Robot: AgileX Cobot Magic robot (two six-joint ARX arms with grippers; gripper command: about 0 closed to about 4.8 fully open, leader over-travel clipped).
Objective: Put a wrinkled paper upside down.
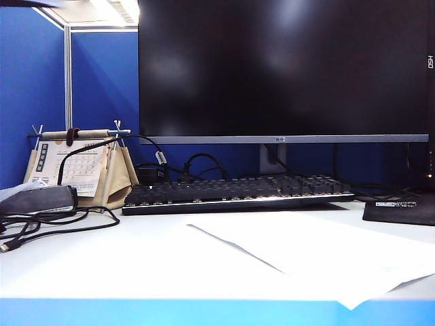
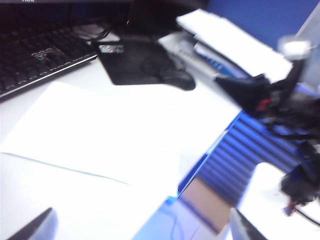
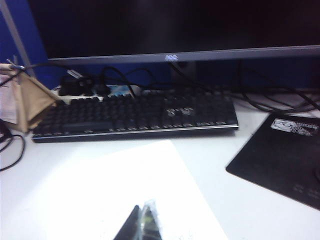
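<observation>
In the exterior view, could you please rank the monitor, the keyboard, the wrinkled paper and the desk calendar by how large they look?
1. monitor, by far the largest.
2. wrinkled paper and keyboard: similar width; the paper lies nearer the camera, so I won't rank them.
3. desk calendar, the smallest.

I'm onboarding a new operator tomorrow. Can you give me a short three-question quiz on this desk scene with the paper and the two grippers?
1. True or false: the paper lies flat on the desk in front of the keyboard, with one corner past the desk's front edge.
2. What sits to the right of the keyboard in the exterior view? A) mouse pad B) calendar C) mug
3. Fill in: the right gripper is ____ above the paper, holding nothing.

Key
1. True.
2. A, the mouse pad; the calendar is on the left.
3. Shut. The left gripper stands open well up and back from the paper's corner.
</observation>
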